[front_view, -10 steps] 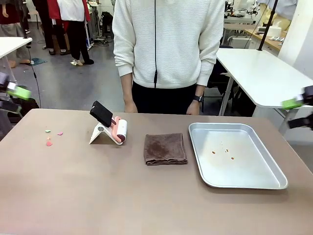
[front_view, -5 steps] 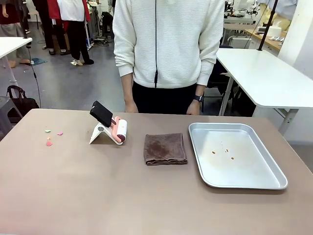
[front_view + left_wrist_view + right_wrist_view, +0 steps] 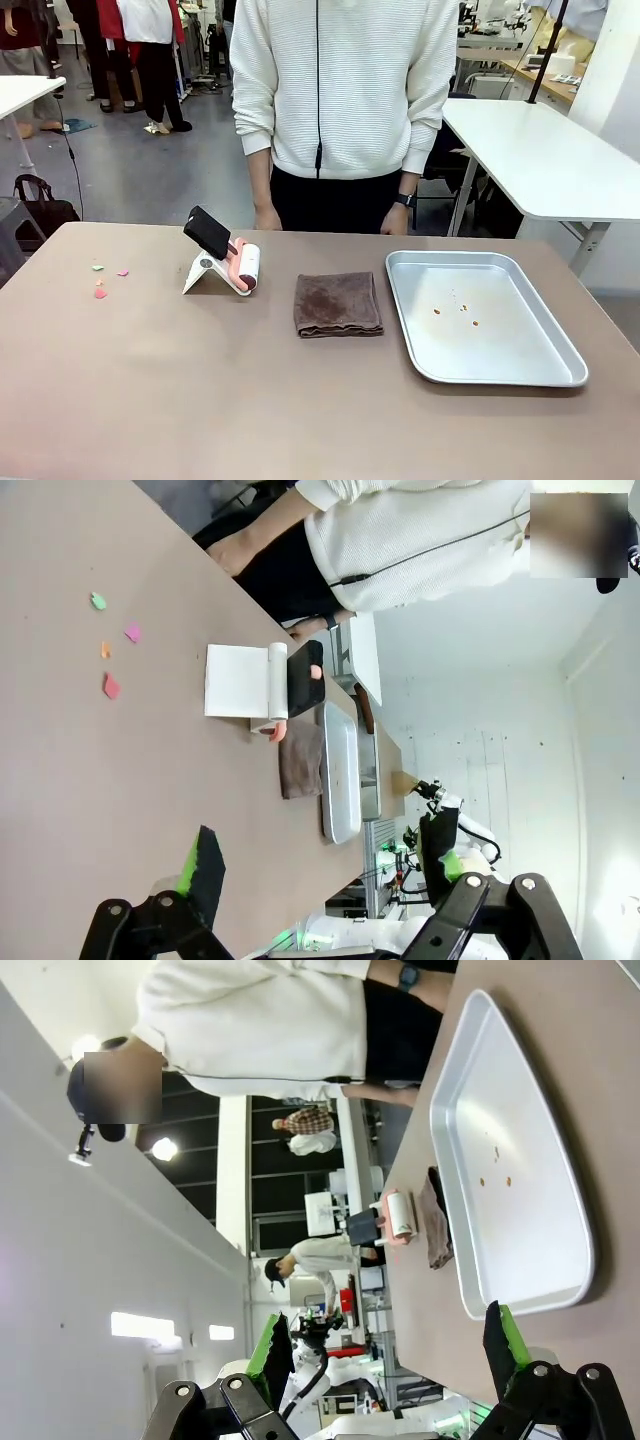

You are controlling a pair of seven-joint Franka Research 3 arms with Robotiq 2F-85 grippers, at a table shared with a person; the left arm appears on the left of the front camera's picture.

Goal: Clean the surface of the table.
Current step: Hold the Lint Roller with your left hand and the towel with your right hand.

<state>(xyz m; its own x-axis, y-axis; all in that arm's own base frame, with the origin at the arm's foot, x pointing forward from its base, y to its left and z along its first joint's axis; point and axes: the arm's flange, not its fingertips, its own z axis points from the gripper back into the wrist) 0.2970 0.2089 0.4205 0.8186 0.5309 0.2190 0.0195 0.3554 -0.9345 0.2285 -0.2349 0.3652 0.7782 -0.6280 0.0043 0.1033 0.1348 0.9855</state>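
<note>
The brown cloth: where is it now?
In the front view, the brown cloth lies at the middle of the table, between the lint roller on its left and the metal tray on its right, touching neither.

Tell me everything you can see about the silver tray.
The tray is a shallow rectangular pan of dull silver metal with rounded corners and a raised rim. It lies flat on the table, on the robot's right side, beside the folded brown cloth with a gap between. A few small brownish crumbs lie inside it.
</note>
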